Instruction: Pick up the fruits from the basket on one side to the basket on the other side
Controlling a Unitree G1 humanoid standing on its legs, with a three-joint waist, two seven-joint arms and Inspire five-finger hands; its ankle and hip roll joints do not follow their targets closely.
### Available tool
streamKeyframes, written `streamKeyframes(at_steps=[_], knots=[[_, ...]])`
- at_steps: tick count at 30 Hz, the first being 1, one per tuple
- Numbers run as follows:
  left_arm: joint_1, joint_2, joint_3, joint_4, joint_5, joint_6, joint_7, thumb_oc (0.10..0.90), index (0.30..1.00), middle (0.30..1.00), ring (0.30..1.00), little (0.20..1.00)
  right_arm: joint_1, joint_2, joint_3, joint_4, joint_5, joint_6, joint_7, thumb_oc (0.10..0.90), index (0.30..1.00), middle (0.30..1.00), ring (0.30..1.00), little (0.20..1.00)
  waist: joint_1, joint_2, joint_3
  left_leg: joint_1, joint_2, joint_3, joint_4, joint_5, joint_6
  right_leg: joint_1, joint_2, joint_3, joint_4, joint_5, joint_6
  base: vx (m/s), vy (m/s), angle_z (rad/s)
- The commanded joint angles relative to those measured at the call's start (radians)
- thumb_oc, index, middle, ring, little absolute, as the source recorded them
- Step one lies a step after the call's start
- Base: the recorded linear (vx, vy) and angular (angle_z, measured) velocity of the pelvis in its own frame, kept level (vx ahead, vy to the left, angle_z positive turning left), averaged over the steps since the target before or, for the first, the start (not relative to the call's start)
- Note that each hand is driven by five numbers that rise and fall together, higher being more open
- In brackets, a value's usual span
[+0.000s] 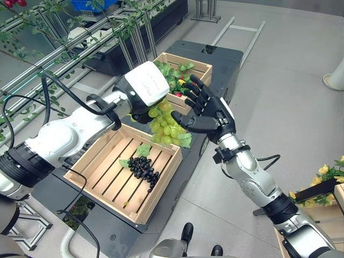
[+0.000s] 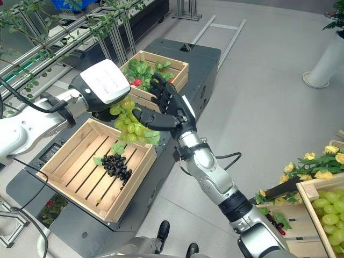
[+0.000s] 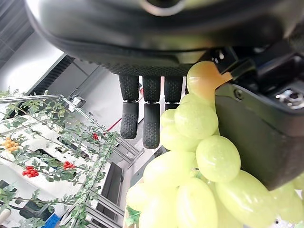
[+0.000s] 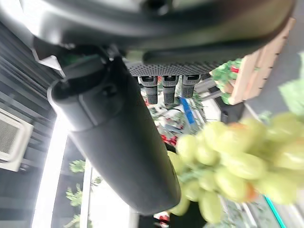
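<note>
left arm (image 1: 59, 137): silver-grey rounded shells, with a black band ringing the segment nearest the body
left wrist: black collar, capped by a white square cover (image 1: 147, 83) printed with faint small markings
left hand (image 3: 152, 114): dark, fingers in a row with ribbed black pads and finely dotted grip texture at the knuckle bar
right arm (image 1: 252, 180): silver-grey cast segments with black joints and a black clamp ring behind the wrist
right hand (image 1: 207, 110): dark, with a pale strip along its outer edge
right thumb (image 4: 114, 142): thick, smooth, glossy dark cylinder with a rounded end
</note>
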Motion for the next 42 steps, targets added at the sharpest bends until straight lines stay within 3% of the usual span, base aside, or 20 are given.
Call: streamKeyframes(at_steps=[1,11,33,42], knots=[[-0.097,0.018,0.121,0.082,-0.025,0.104,0.088,0.400,0.300,0.300,0.300,0.300,0.021,0.008,-0.007,-0.048,0.020,-0.072,0.071,0.800,0.900,0.900,0.900,0.900,0.002,-0.045,-0.167,0.058,-0.017,0.069,-0.001,-0.144,-0.023,-0.059,-0.043,0.005,0.010,0.027,0.045,0.00,0.000,0.00],[-0.131,0.021,0.099,0.061,-0.054,0.102,0.128,0.400,0.300,0.300,0.300,0.300,0.032,0.013,0.018,-0.012,-0.021,-0.049,0.080,0.800,0.900,0.900,0.900,0.900,-0.002,-0.044,-0.167,0.058,-0.014,0.076,-0.002,-0.145,-0.023,-0.061,-0.042,0.010,0.012,0.027,0.046,0.00,0.000,0.00],[-0.065,-0.046,0.160,-0.079,-0.032,0.064,0.140,0.400,0.300,0.300,0.300,0.300,0.035,0.023,0.030,0.019,-0.027,-0.021,0.014,0.800,0.900,0.900,0.900,0.900,-0.004,-0.054,-0.158,0.064,-0.017,0.074,-0.002,-0.147,-0.020,-0.058,-0.041,0.019,0.013,0.027,0.047,0.00,0.000,0.00],[-0.059,-0.055,0.182,-0.107,-0.072,0.091,0.182,0.400,0.300,0.300,0.300,0.300,0.042,0.021,0.038,0.028,-0.019,0.002,-0.031,0.800,0.900,0.900,0.900,0.900,-0.001,-0.057,-0.160,0.064,-0.017,0.073,-0.005,-0.144,-0.021,-0.056,-0.043,0.016,0.011,0.031,0.048,0.00,0.000,0.00]])
